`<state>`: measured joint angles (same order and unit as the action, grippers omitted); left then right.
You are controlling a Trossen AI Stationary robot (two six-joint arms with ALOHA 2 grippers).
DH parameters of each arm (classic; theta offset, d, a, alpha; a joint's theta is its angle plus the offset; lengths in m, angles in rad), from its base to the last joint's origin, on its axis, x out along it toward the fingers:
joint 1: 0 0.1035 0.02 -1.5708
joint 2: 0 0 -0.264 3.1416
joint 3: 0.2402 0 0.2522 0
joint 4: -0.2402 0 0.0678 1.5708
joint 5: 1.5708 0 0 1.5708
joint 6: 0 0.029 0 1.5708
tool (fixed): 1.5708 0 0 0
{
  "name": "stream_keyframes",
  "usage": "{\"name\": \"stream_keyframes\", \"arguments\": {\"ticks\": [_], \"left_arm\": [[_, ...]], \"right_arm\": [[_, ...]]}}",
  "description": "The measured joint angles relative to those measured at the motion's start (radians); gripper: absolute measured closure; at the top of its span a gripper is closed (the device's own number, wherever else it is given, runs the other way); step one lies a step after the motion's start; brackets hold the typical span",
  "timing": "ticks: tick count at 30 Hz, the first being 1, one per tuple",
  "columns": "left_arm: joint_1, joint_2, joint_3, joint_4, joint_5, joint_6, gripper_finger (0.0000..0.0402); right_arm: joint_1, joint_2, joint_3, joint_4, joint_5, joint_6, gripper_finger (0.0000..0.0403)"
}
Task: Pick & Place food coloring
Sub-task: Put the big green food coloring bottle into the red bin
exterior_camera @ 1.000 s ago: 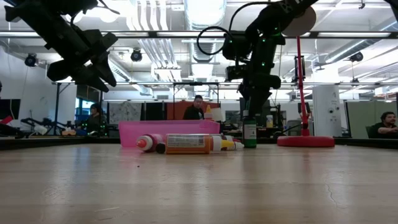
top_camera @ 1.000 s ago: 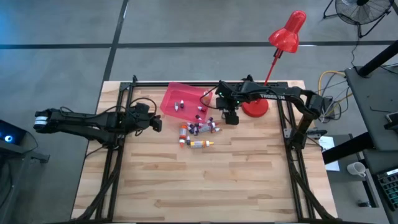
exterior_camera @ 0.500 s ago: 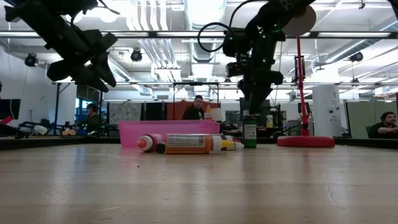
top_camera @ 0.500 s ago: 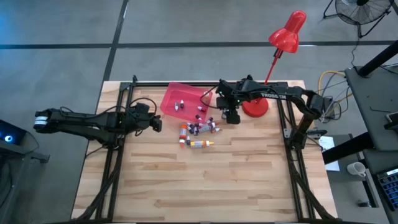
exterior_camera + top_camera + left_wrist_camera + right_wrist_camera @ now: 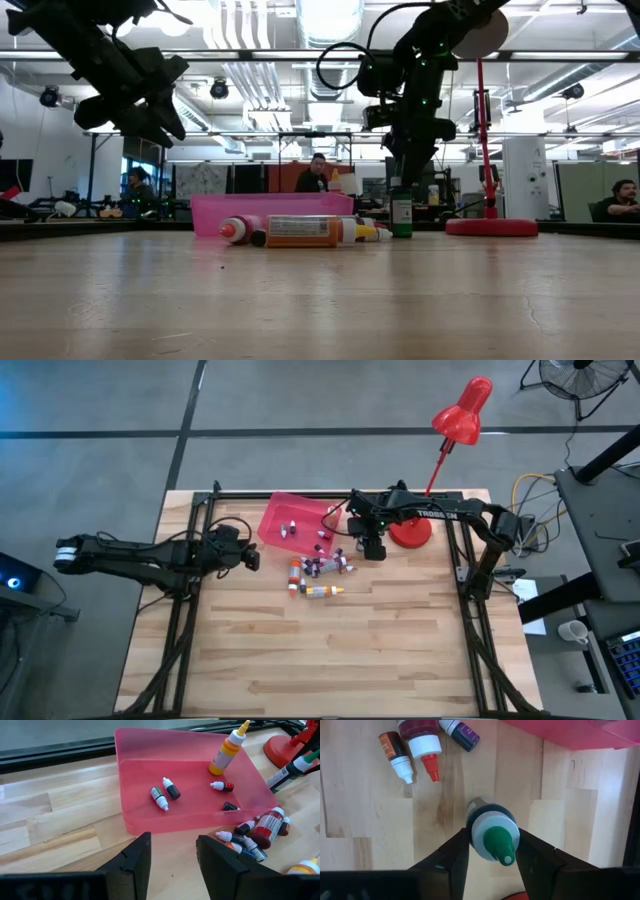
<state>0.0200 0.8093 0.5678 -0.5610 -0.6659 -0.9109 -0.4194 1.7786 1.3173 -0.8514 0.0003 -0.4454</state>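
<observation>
Small dropper bottles lie in a loose pile [image 5: 320, 570] on the wooden table beside the pink tray [image 5: 272, 530]. A few more lie inside the tray [image 5: 160, 798], where a yellow bottle [image 5: 227, 752] stands. One dark bottle with a green cap [image 5: 499, 845] stands upright on its base [image 5: 401, 212] near the tray's right corner. My right gripper [image 5: 492, 862] is open above it, pointing down, with a finger on each side of its white collar. My left gripper [image 5: 172, 855] is open and raised over the table's left part [image 5: 252, 558], facing the tray. My right gripper comes from above, pointing down, with its two fingers [image 5: 455, 857] on either side of the upright bottle's white collar [image 5: 482, 837]. Whether the fingers touch it, I cannot tell. The bottle stands on the table.
A red desk lamp has its round base [image 5: 410, 532] on the table just right of the right gripper. Three lying bottles [image 5: 422, 740] are close to the upright one. Larger orange and red bottles [image 5: 300, 231] lie in the pile. Bare wood fills the near half.
My right gripper closed partway over the upright green-capped bottle, staying where it was. The bottle has stayed upright in its place.
</observation>
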Motion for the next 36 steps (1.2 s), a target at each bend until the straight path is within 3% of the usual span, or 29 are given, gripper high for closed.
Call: {"name": "stream_keyframes", "arguments": {"ticks": [18,29,36], "left_arm": [[0.001,0.0,0.0,-0.003,-0.002,-0.001,0.0271],[0.001,0.0,-0.016,-0.002,-0.002,-0.007,0.0271],[0.001,0.0,-0.016,0.001,-0.001,-0.008,0.0271]], "right_arm": [[0.0,-0.002,0.032,0.022,0.002,-0.04,0.0246],[0.0,0.009,0.032,0.021,0.035,-0.054,0.0296],[-0.001,0.01,0.116,0.005,0.075,-0.048,0.0294]]}}
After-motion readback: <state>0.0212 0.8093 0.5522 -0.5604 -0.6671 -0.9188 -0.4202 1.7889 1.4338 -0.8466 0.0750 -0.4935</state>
